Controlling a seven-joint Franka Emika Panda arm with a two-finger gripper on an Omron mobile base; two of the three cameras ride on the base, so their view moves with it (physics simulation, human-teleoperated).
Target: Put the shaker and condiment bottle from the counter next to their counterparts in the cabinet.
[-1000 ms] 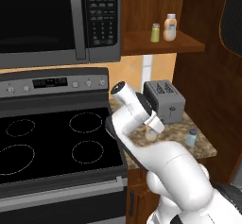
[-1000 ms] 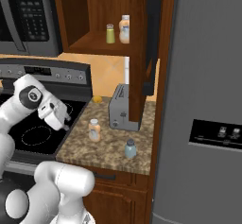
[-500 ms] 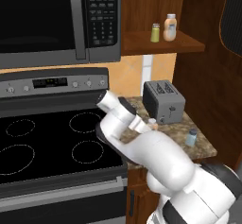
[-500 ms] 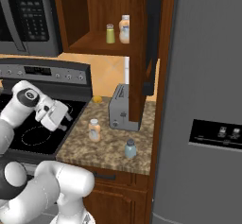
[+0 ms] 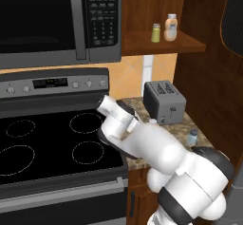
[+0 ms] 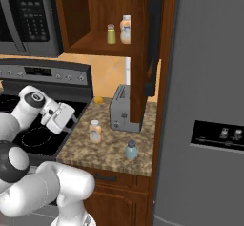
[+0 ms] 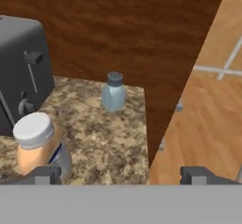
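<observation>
Nothing of the task is done yet, as I judge it. The shaker (image 6: 131,150) and the bottle (image 6: 95,131) both stand upright on the counter (image 6: 112,146), apart from each other. The bottle is in front of the toaster (image 6: 120,109) and the shaker is nearer to the counter's front edge, by the dark cabinet side. Both must go up to the shelf, so two full carries are left.

The claw (image 6: 66,118) hangs over the left edge of the counter, beside the stove (image 5: 52,143), with its jaws wide and nothing between them. In the hand view the bottle (image 7: 40,142) is close, just beside one tip, and the shaker (image 7: 113,92) is farther behind it. I think the bottle will be the first to be taken.

The cabinet (image 6: 102,15) is open. On its shelf (image 5: 156,43) stand the two counterparts, touching or nearly so: a yellow-green shaker (image 6: 111,34) and an orange bottle (image 6: 126,29). Bare shelf remains to the left of them, enough for two more things
</observation>
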